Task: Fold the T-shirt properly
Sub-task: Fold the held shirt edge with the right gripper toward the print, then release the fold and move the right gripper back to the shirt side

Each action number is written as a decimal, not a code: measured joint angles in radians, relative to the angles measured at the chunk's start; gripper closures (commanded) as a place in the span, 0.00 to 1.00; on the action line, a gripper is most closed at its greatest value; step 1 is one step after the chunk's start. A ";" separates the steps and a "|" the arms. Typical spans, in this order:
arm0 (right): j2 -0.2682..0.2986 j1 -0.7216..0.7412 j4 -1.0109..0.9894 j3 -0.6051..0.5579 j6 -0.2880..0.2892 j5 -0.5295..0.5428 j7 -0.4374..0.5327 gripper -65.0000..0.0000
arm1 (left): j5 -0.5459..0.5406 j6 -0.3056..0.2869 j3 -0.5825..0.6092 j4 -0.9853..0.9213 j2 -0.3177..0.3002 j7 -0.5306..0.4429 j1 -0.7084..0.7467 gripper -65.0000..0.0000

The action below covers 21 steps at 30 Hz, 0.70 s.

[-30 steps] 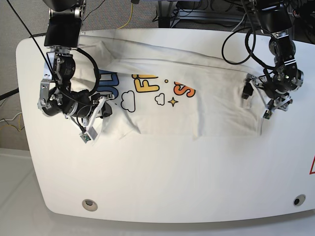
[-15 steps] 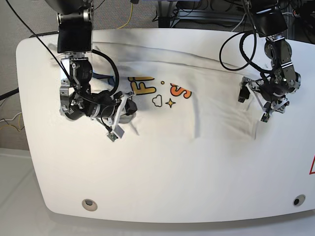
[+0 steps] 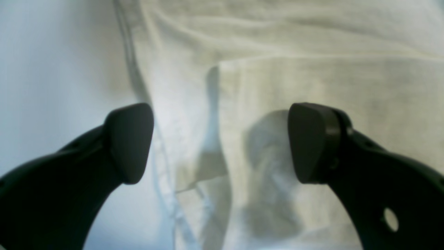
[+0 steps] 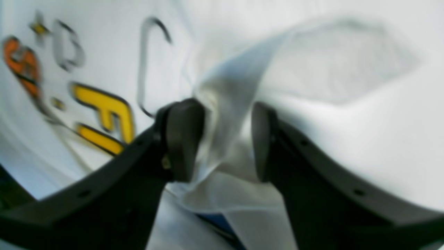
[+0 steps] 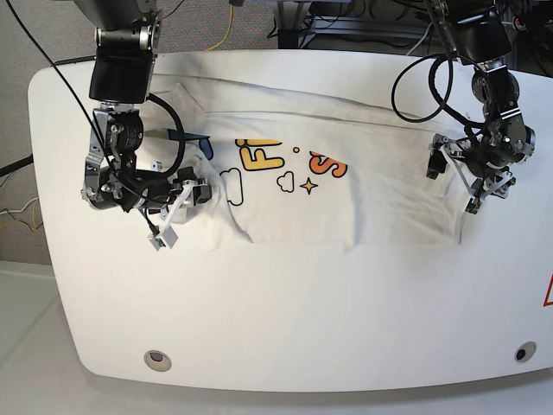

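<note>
Item 1, T-shirt [image 5: 346,186]: white, lying partly folded across the far half of your white surface [image 5: 285,320]. A long band of it runs from the left-hand arm in the base view to the right-hand one. The yellow letters [image 5: 257,156], an orange letter, small clouds and a star show face up left of the middle. The near edge of the band is a straight fold line; a crease stands up near its middle.

Item 2, right tool [image 4: 225,139]: on the left in the base view [image 5: 186,203], over the bunched end of the shirt. In your right wrist view the two dark fingers [image 4: 184,139] stand partly apart, and a puckered ridge of white cloth rises between them. The cloth touches the left finger. Whether it is pinched or merely lying in the gap, you cannot tell; the picture is blurred. The yellow print sits just to the left of the fingers, and a sliver of blue shows below them.

Item 3, left tool [image 3: 220,142]: on the right in the base view [image 5: 471,173], at the opposite end of the shirt. Your left wrist view shows its fingers [image 3: 130,142] spread wide with nothing between them. Plain white cloth with layered hems lies beneath. One finger hangs over the shirt's edge, beside bare surface; the other is over the cloth itself. Contact with the fabric cannot be made out.
</note>
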 measured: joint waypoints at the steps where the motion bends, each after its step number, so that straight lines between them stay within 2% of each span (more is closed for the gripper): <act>1: -0.003 -0.001 0.015 0.031 0.000 0.007 -0.004 0.66 | 0.000 0.001 0.000 0.000 -0.002 -0.001 0.000 0.12; 4: -0.008 -0.003 0.076 0.111 -0.002 -0.001 -0.001 0.66 | 0.005 0.001 0.003 -0.005 -0.001 -0.010 0.000 0.12; 9: 0.035 -0.005 0.150 0.124 -0.008 -0.023 -0.005 0.61 | 0.007 0.000 0.006 -0.013 0.001 -0.012 0.001 0.12; 10: 0.036 -0.007 0.158 0.121 -0.008 -0.018 -0.004 0.60 | 0.007 0.001 0.006 -0.013 0.002 -0.012 0.001 0.12; 12: 0.036 -0.021 0.173 0.108 -0.007 -0.006 0.002 0.49 | 0.006 0.000 0.008 -0.013 0.006 -0.018 0.001 0.12; 14: 0.039 -0.058 0.183 0.073 -0.002 0.036 0.042 0.45 | 0.003 -0.002 0.011 -0.014 0.008 -0.020 0.001 0.12; 17: 0.039 -0.100 0.183 0.042 0.010 0.080 0.067 0.44 | 0.002 -0.002 0.012 -0.019 0.002 -0.023 0.003 0.12; 21: 0.061 -0.150 0.156 -0.008 0.007 0.027 0.093 0.45 | -0.002 -0.002 0.008 -0.047 -0.004 -0.051 -0.001 0.11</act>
